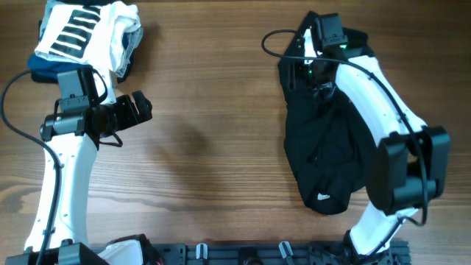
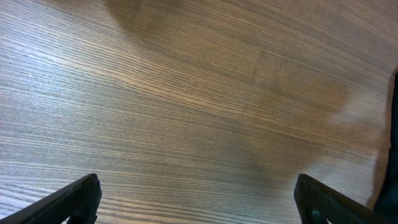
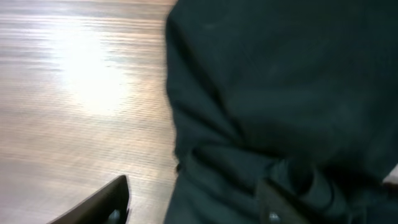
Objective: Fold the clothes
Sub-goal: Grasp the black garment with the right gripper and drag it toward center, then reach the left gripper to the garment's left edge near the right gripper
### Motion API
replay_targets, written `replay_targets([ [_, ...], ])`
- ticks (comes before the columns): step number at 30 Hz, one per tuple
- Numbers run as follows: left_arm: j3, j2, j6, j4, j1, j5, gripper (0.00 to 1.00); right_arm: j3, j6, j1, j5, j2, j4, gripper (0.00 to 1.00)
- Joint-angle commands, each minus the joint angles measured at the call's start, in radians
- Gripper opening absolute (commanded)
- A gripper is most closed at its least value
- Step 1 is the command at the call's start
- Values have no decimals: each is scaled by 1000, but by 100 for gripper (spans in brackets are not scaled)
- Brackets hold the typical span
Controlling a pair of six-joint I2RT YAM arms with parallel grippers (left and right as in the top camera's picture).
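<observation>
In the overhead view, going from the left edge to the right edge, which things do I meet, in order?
Folded striped pile → left pincer → bare table → black garment.

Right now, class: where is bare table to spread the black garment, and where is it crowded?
Free: the table between the left hand and the black garment. Crowded: far-left corner, by the folded pile; right side, under the right arm.

Black clothes [image 1: 318,151], black-striped white pile [image 1: 82,31], woodgrain table [image 1: 213,110].
</observation>
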Motion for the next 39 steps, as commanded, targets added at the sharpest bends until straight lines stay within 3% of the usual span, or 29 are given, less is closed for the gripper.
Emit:
replay_targets([
  [1, 14, 2, -8, 3, 4, 1, 100, -13, 13, -4, 80, 85, 25, 50],
  [9, 14, 2, -8, 3, 3, 1, 100, -19, -13, 7, 58, 159, 28, 45],
  [16, 14, 2, -9, 4, 3, 1, 100, -18, -13, 7, -15, 161, 12, 4],
  [24, 14, 2, -8, 3, 3, 1, 100, 31, 48, -27, 22, 26, -88, 4],
  [25, 14, 2, -9, 3, 3, 1, 100, 31, 61, -42, 41, 5, -113, 5],
  [26, 14, 2, -9, 3, 3, 1, 100, 31, 72, -54, 55, -5, -132, 16],
  [27, 14, 2, -9, 4, 3, 1, 100, 31, 73, -79, 62, -11, -171, 36],
  [28, 14, 2, -9, 4, 3, 1, 100, 24, 74, -105, 61, -10, -200, 41],
  [31, 14, 2, -9, 8, 3, 1, 100, -32, 73, -146, 61, -10, -193, 43],
  [35, 14, 2, -9, 13, 3, 1, 100, -128, 74, -152, 48, -9, -114, 53],
  [39, 14, 2, -9, 16, 3, 1, 100, -186, 73, -152, 19, -5, -70, 52],
])
